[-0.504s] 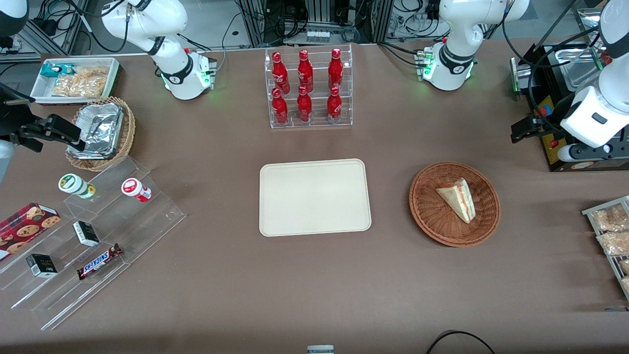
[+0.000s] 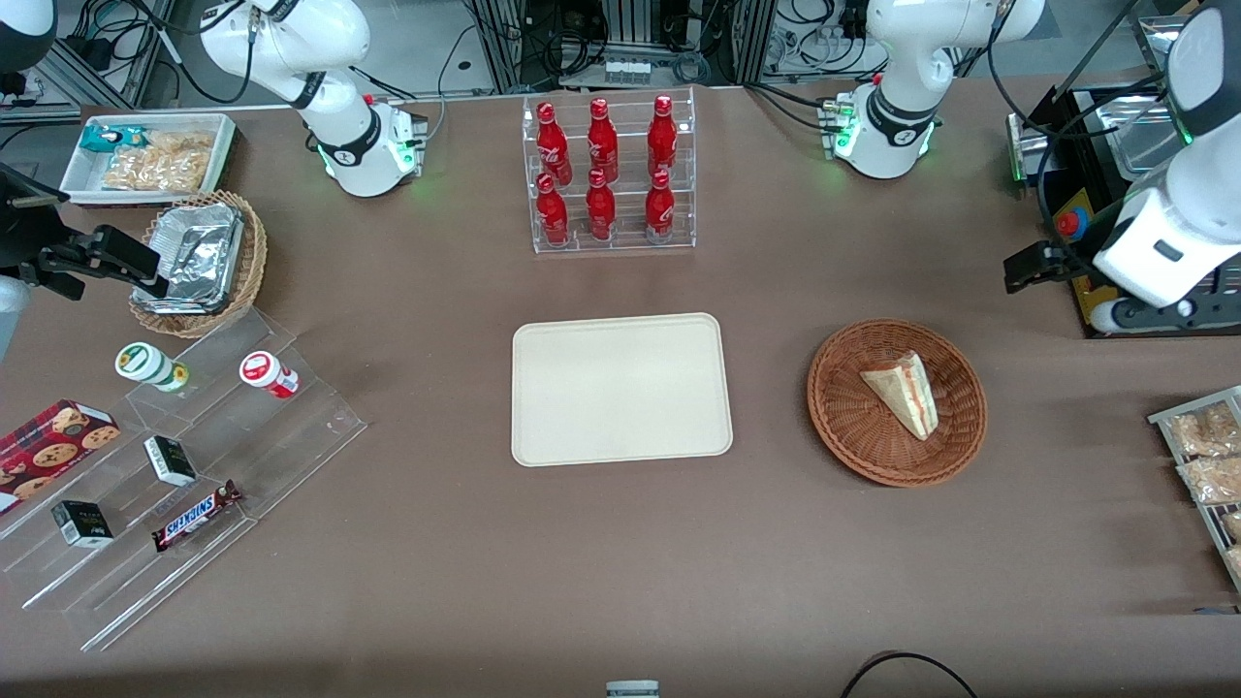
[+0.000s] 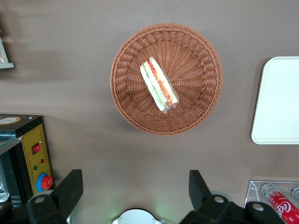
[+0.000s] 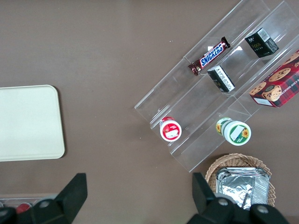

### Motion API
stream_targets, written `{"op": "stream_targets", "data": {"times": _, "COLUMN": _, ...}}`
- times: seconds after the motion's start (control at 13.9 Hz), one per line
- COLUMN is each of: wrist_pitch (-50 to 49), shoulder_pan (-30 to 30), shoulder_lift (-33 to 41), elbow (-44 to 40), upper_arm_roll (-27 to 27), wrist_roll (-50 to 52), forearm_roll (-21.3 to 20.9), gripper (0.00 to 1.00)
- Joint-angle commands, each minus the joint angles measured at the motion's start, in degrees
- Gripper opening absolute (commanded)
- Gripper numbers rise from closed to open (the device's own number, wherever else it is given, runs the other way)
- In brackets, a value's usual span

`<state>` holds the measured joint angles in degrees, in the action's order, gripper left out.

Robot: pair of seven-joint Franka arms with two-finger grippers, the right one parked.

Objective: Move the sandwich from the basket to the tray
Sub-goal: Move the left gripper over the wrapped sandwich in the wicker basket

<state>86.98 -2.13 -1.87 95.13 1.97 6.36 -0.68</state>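
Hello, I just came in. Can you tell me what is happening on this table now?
The working arm's gripper is open and empty, hanging above the table a little farther from the front camera than the round basket. The sandwich lies in that basket, not yet touched. The cream tray beside the basket has nothing on it, so the transfer has not begun.

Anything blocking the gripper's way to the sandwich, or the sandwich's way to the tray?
Nothing visible. The open gripper hangs above bare table beside the basket; the sandwich lies uncovered, and only bare table separates basket and tray.
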Motion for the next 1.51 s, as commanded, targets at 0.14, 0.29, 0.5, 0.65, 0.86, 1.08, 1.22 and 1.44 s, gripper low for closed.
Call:
{"op": "stream_targets", "data": {"times": 0.14, "wrist_pitch": 8.09, "shoulder_pan": -0.42, "shoulder_lift": 0.11, "elbow": 9.44, "upper_arm_roll": 0.49, "wrist_roll": 1.46, "forearm_roll": -0.99, "gripper": 1.0}}
{"op": "stream_targets", "data": {"times": 0.29, "wrist_pitch": 13.45, "shoulder_pan": -1.47, "shoulder_lift": 0.55, "elbow": 14.18, "upper_arm_roll": 0.49, "wrist_roll": 4.01, "forearm_roll": -1.08, "gripper": 1.0}}
{"op": "stream_targets", "data": {"times": 0.5, "wrist_pitch": 21.97, "shoulder_pan": -1.56, "shoulder_lift": 0.99, "elbow": 21.47, "upper_arm_roll": 0.49, "wrist_roll": 4.37, "forearm_roll": -1.08, "gripper": 1.0}}
{"op": "stream_targets", "data": {"times": 0.65, "wrist_pitch": 27.6, "shoulder_pan": -1.56, "shoulder_lift": 1.16, "elbow": 25.7, "upper_arm_roll": 0.49, "wrist_roll": 4.72, "forearm_roll": -1.08, "gripper": 1.0}}
{"op": "stream_targets", "data": {"times": 0.86, "wrist_pitch": 37.43, "shoulder_pan": -1.74, "shoulder_lift": 1.42, "elbow": 32.55, "upper_arm_roll": 0.49, "wrist_roll": 8.31, "forearm_roll": -1.08, "gripper": 1.0}}
{"op": "stream_targets", "data": {"times": 1.08, "wrist_pitch": 40.72, "shoulder_pan": -1.74, "shoulder_lift": 0.46, "elbow": 34.07, "upper_arm_roll": 0.66, "wrist_roll": 12.26, "forearm_roll": -1.08, "gripper": 1.0}}
{"op": "stream_targets", "data": {"times": 1.22, "wrist_pitch": 41.6, "shoulder_pan": -1.74, "shoulder_lift": -0.15, "elbow": 34.51, "upper_arm_roll": 0.75, "wrist_roll": 18.48, "forearm_roll": -1.08, "gripper": 1.0}}
{"op": "stream_targets", "data": {"times": 1.44, "wrist_pitch": 43.79, "shoulder_pan": -1.74, "shoulder_lift": -2.0, "elbow": 34.51, "upper_arm_roll": 2.68, "wrist_roll": 33.59, "forearm_roll": -1.08, "gripper": 1.0}}
